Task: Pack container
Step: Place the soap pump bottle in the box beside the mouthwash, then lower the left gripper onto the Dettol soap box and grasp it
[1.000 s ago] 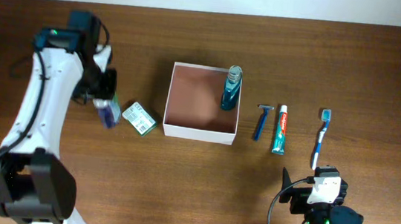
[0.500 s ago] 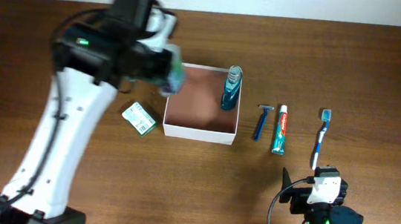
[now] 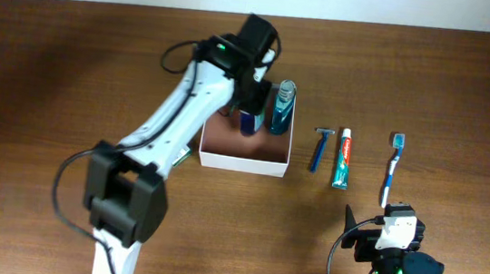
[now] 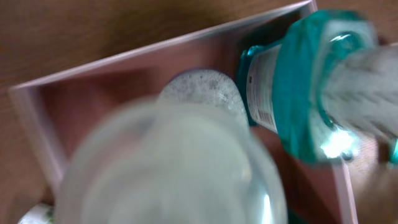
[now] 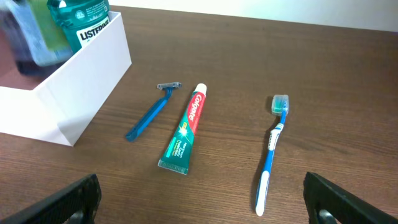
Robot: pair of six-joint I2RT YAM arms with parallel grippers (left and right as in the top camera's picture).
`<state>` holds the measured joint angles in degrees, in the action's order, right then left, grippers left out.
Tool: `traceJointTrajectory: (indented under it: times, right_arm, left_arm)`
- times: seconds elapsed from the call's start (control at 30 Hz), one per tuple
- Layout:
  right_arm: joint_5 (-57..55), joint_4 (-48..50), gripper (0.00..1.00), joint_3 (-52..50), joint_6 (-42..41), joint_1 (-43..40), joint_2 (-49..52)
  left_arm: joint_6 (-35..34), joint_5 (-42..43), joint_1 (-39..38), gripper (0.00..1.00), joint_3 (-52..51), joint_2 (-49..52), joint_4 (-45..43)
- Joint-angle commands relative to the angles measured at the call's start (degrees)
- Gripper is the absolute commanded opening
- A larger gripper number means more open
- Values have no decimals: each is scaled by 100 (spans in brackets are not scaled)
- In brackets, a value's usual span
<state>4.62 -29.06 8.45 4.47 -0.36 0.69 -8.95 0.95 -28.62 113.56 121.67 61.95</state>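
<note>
The container (image 3: 242, 164), a square white-walled box with a reddish-brown inside, sits mid-table. It also shows in the left wrist view (image 4: 34, 118) and the right wrist view (image 5: 74, 87). A teal mouthwash bottle (image 3: 283, 107) stands in its back right corner. My left gripper (image 3: 250, 108) is shut on a blue bottle with a pale cap (image 3: 248, 121) and holds it upright over the container's inside, just left of the mouthwash (image 4: 292, 81). The blurred cap (image 4: 168, 162) hides the fingers in the left wrist view. My right gripper (image 5: 199, 208) is open and empty near the front edge.
A blue razor (image 3: 320, 149), a toothpaste tube (image 3: 343, 157) and a blue toothbrush (image 3: 392, 169) lie in a row right of the container. They also show in the right wrist view: razor (image 5: 152, 112), toothpaste (image 5: 185, 129), toothbrush (image 5: 272, 152). A green-and-white soap box (image 3: 184, 155) peeks out under the left arm.
My left arm has carried the blue bottle from the table's left side, past the soap box, to over the container beside the mouthwash. The right arm has not moved.
</note>
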Motion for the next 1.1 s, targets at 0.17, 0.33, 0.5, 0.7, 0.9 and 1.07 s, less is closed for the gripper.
traceJointTrajectory:
  times: [0.17,0.33,0.5,0.7,0.9,1.07]
  right_arm:
    - [55,-2,99,-37,-42,-46,-48]
    - [55,-2,99,-37,-42,-46,-48]
    - [55,-2,99,-37,-42,-46,-48]
    - [55,-2,99,-37,-42,-46,-48]
    - [55,-2,99,-37,-42,-46,-48]
    - [55,-2,99,-37,-42,-46,-48]
  left_arm:
    - [-214,-59,-63,45,96,188,-426]
    - [-214,-96,-9,80,284,109,59]
    - [-214,-98,199,80,820,-170,1152]
    - [-214,-457,590,80,1241,-791,2337]
    - [-216,-1261,953,80,1174,-1309,3477]
    - [-468,-1425,1276,87,463,-1519,3403]
